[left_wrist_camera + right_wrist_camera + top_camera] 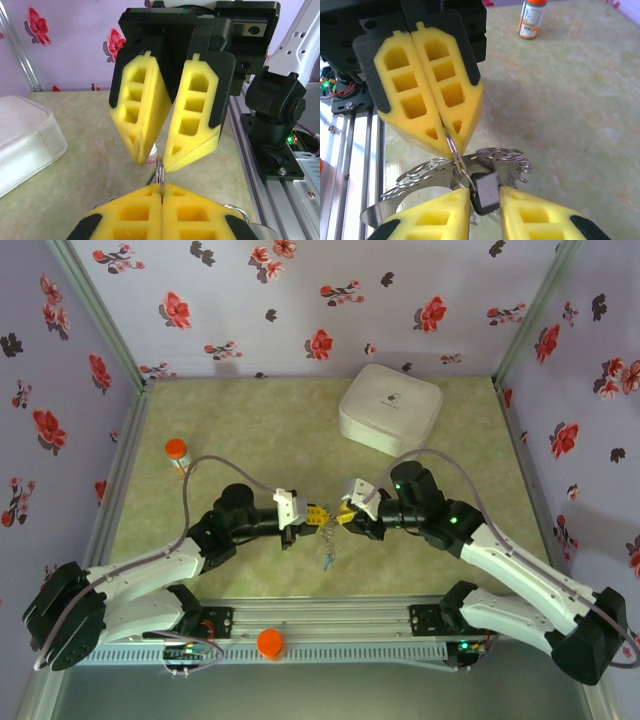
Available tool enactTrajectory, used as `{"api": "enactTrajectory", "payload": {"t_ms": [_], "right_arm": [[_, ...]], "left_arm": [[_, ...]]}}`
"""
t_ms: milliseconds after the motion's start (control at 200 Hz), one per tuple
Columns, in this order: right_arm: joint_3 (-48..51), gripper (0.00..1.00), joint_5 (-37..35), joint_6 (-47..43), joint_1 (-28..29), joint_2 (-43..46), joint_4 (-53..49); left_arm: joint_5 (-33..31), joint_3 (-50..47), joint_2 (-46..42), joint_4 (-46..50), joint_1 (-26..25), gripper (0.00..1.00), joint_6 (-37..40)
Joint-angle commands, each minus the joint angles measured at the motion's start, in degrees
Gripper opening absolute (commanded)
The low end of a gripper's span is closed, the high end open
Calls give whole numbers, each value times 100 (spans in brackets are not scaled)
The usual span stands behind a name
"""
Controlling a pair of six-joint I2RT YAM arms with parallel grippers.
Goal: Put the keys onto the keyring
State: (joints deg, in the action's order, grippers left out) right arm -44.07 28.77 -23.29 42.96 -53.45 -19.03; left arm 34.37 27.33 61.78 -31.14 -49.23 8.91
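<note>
**Jaws.** The left gripper is clenched on the ring. Its pads are flat together and the wire stands up out of the seam between them. The right gripper has its jaws a little apart, with the black key in the gap. The key's head spans most of that gap. Whether it is pinched or only resting there cannot be told.

**Location.** The two grippers meet tip to tip above the table, near its middle. The ring's loose coils fan out between the two sets of fingertips. The blue key hangs below the meeting point, toward the near edge and apart from both jaws.

**Governing relation.** From the left wrist the ring shows edge-on, so its plane runs along the line from one gripper to the other. The right jaws straddle that plane. The black key lies just beneath the left fingertips, at or against the wire where it leaves the pads; contact cannot be confirmed.

**Assessment.** The right arm carries the working end and the left serves as a fixed clamp. The coming move appears to depend on keeping the key in line with the wire, since a sideways offset would likely push the coils aside.
</note>
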Motion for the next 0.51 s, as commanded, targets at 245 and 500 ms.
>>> {"api": "enactTrajectory", "payload": {"t_ms": [245,500], "right_arm": [[75,14,998,649,-62,-147,962],[-347,0,685,224,-53,-241,87]], "left_arm": [[351,228,151,-556,-16,0,32],[-286,58,45,-655,-16,38,148]]}}
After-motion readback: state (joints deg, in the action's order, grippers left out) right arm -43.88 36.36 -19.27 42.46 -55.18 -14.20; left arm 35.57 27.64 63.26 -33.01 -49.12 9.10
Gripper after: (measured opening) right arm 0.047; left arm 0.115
